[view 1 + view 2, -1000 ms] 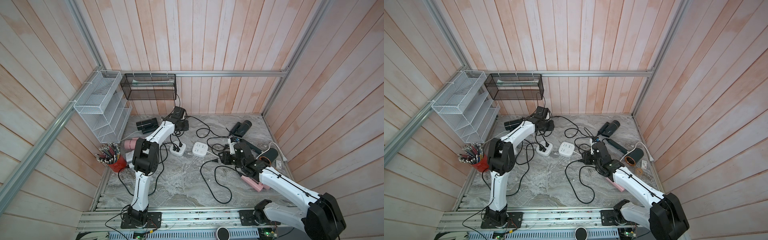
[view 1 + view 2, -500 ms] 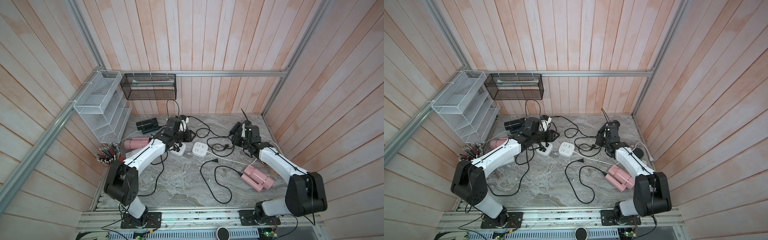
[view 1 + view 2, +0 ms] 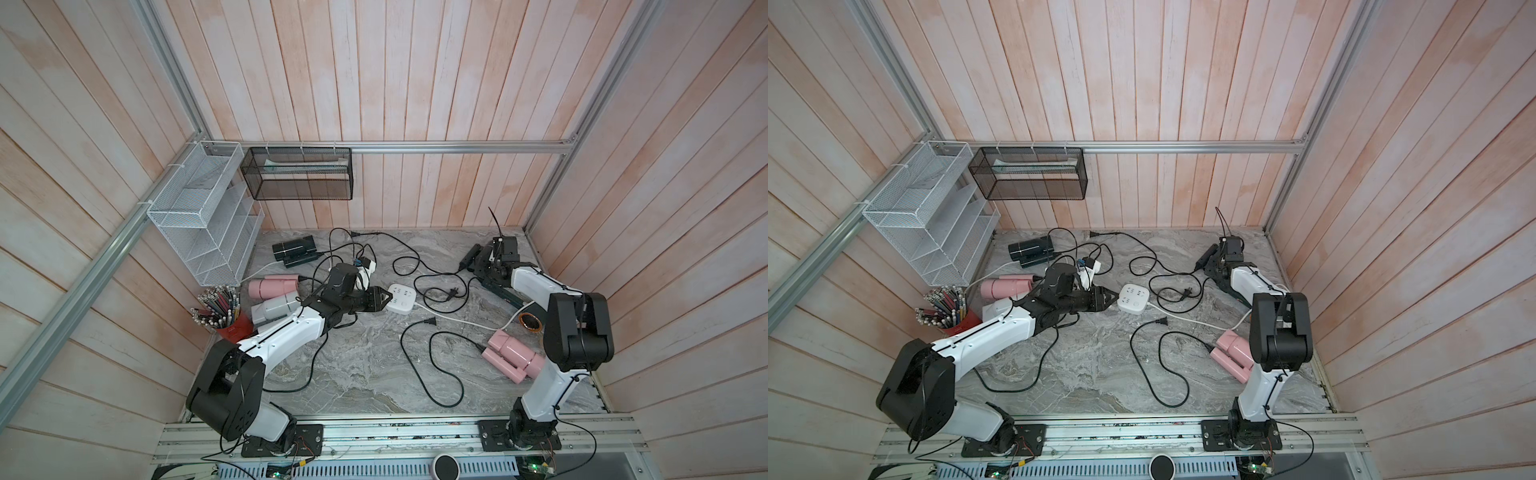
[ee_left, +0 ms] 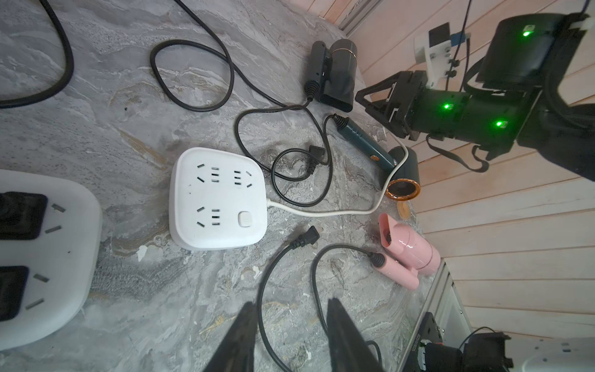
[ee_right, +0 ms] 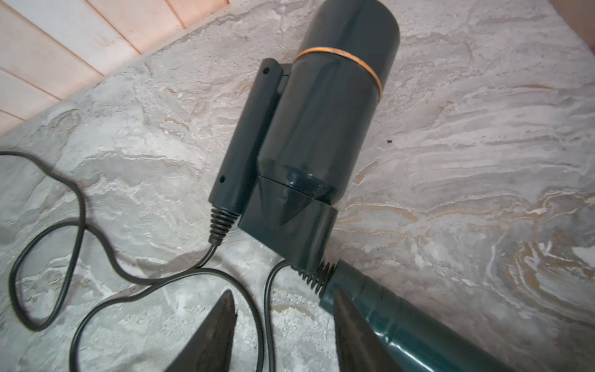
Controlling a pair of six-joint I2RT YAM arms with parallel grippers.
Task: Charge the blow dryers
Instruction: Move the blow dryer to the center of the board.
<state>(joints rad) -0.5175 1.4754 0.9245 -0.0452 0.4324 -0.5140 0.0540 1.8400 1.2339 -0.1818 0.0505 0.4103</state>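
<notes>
My left gripper point(image 3: 380, 297) point(image 4: 291, 304) hovers open and empty just left of a white power strip point(image 3: 401, 297) point(image 4: 219, 196), with loose black cords on the table under its jaws. Behind its arm lie a pink blow dryer point(image 3: 272, 286), a pale grey one point(image 3: 276, 307) and a black one point(image 3: 295, 249). My right gripper point(image 3: 478, 264) point(image 5: 281, 291) is open at the back right, low over a folded dark blow dryer point(image 5: 322, 112) and beside the handle of a second dark one point(image 5: 402, 322) point(image 4: 363, 141). Another pink dryer point(image 3: 513, 355) lies front right.
A second power strip point(image 4: 42, 257) with black plugs in it sits by the left wrist. Loose plugs point(image 3: 430, 322) point(image 3: 451, 295) and cord loops cover the table's middle. A red pencil cup point(image 3: 232, 324), a white wire rack point(image 3: 208, 232) and a black mesh basket point(image 3: 299, 178) stand at the left and back.
My left gripper has swung forward and right, from the plugged power strip to beside the other white strip. The right arm has folded back, its gripper moving from near the table's middle to over the dark dryers.
</notes>
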